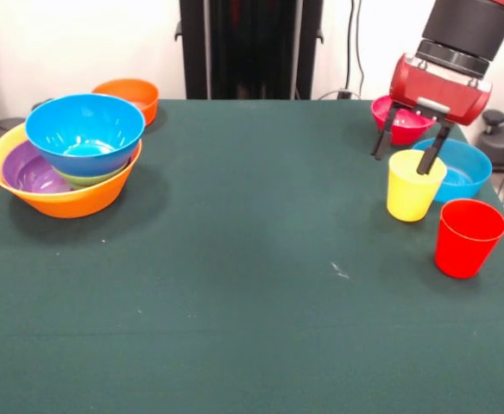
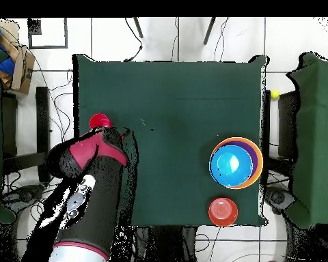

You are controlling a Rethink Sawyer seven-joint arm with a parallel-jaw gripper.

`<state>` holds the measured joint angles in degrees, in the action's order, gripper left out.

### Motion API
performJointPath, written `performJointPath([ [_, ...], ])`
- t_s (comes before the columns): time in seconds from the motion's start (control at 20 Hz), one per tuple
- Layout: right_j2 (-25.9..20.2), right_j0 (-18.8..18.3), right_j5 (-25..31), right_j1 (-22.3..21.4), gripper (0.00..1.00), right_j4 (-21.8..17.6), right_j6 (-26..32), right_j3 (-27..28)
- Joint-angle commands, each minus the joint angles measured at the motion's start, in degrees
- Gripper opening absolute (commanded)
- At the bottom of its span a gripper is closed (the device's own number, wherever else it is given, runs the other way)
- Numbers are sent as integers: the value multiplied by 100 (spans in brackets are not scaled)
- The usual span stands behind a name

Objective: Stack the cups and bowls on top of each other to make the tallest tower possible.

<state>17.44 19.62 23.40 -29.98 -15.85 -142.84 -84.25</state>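
Green cloth is covering the desk [image 1: 235, 285], and everything on it is sitting toward the two sides in the front view. At the left, the tower [image 1: 69, 159] is resting on a large yellow-orange bowl [image 1: 62, 200]: a purple bowl [image 1: 28, 171] is lying inside it, a thin green rim [image 1: 92, 178] is showing above that, and a blue bowl [image 1: 85, 131] is sitting on top, tilted a little. An orange bowl [image 1: 129, 97] is standing just behind the tower, apart from it, near the desk's far edge.

At the right, the arm [image 1: 463, 34] is reaching down from above, and its gripper [image 1: 405, 155] is hanging over the yellow cup [image 1: 414, 185]. The jaws are spread: one black finger [image 1: 431, 151] is hanging above the mouth of the yellow cup, while the other is hanging outside it on the left, in front of the pink-red bowl [image 1: 400, 121]. They are still above the cup's rim, not around it. A second blue bowl [image 1: 463, 168] is sitting right behind the yellow cup, partly hidden by it, and the pink-red bowl is lying beyond, near the far edge. The red cup [image 1: 466, 237] is standing upright just beside the yellow cup, nearer the camera, and touching nothing that can be made out.

In the overhead view the arm [image 2: 91, 198] is covering most of that group, with only the red cup [image 2: 100, 123] showing beside it. The tower [image 2: 236, 162] is showing as nested rings at the opposite side, with the orange bowl [image 2: 223, 211] near it at the desk's edge.
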Motion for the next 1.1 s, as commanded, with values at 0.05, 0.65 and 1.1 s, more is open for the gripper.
performJointPath([
  [0.05, 82, 252, -377, 479, 100, 65, -976, 215],
  [0.65, 183, 267, -557, 567, 100, 284, -808, 112],
  [1.1, 177, 166, -663, 537, 100, 291, -656, -4],
])
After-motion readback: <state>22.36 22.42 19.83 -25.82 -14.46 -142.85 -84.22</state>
